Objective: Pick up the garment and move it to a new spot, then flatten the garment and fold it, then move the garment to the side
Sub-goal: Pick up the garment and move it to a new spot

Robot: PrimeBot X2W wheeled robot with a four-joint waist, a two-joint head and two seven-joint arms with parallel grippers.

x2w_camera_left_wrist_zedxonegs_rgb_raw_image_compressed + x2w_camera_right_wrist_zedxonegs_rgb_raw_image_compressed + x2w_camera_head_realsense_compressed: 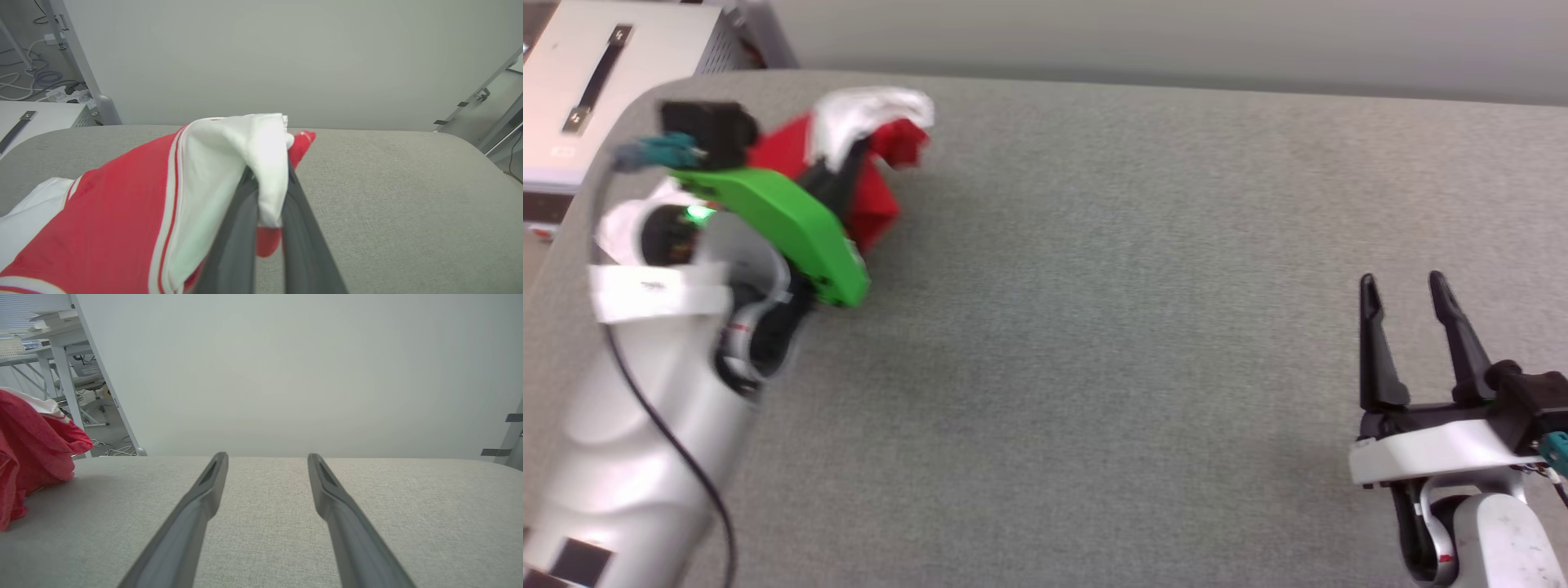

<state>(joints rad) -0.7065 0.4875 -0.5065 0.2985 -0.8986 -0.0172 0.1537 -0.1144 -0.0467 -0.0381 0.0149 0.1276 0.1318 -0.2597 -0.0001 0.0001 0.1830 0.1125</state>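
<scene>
- Head view: the left gripper (853, 157) is clenched on a bunch of the shirt (876, 198), at the far left corner of the grey table (1094, 343). The cloth stands up in a crumpled red and white heap.
- We judge the first step, pick up and move, to be under way. Flattening, folding and setting aside are all left.
- The right gripper (1403, 284) sits low on the right, fingers spread and empty, well apart from the shirt.
- The left arm's green cover (792, 222) and forearm hide the near part of the shirt. This corner is blurred.
- Left wrist view: the two fingers pinch a white fold with red cloth under it, at the left gripper (268, 173). The shirt (114, 212) trails down to the lower left, where the edge of the view cuts it off.
- We cannot tell whether the trailing part rests on the table (400, 212) or hangs clear.
- Right wrist view: the right gripper (266, 457) is released over the bare table (441, 506). The shirt (34, 451) shows at the left edge, cut off.
- We see no print on the shirt in any view, so which side faces up we cannot say.
</scene>
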